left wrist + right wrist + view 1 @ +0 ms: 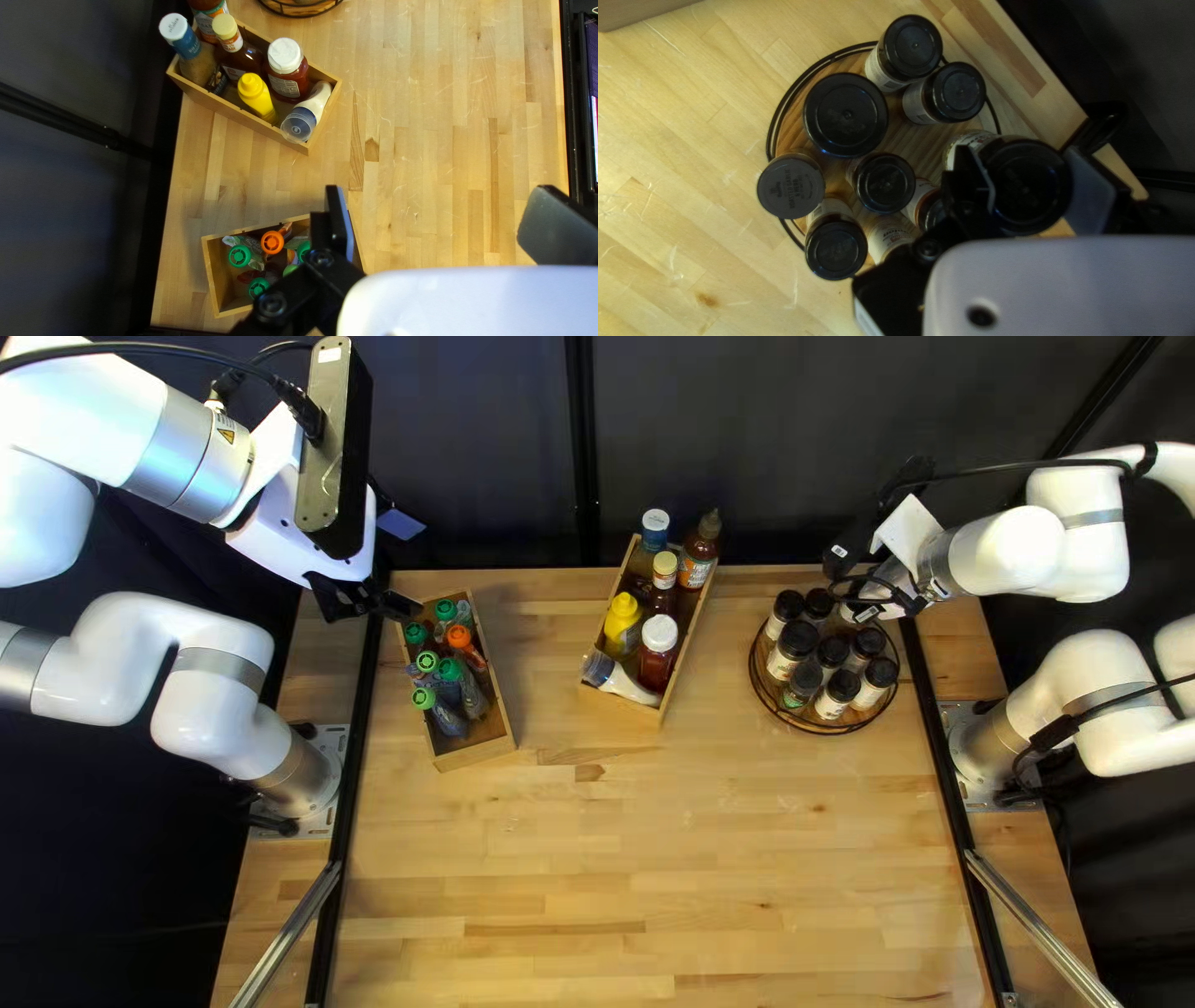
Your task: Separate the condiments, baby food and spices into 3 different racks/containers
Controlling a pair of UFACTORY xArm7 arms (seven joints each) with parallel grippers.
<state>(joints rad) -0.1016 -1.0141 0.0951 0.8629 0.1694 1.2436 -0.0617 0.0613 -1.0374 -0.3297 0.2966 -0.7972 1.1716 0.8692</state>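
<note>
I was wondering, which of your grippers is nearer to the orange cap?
Left. My left gripper hangs open near the orange cap, while my right gripper is across the table, over the round rack.

Smooth pale wood tabletop, matt black plastic lid, glossy yellow plastic bottle

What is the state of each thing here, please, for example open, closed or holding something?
left gripper: open
right gripper: shut on a spice jar
other spice jars: lids on
baby food pouches: visible caps on
red jar: white lid on
yellow bottle: capped
pouch box: open-topped, holding pouches
</note>
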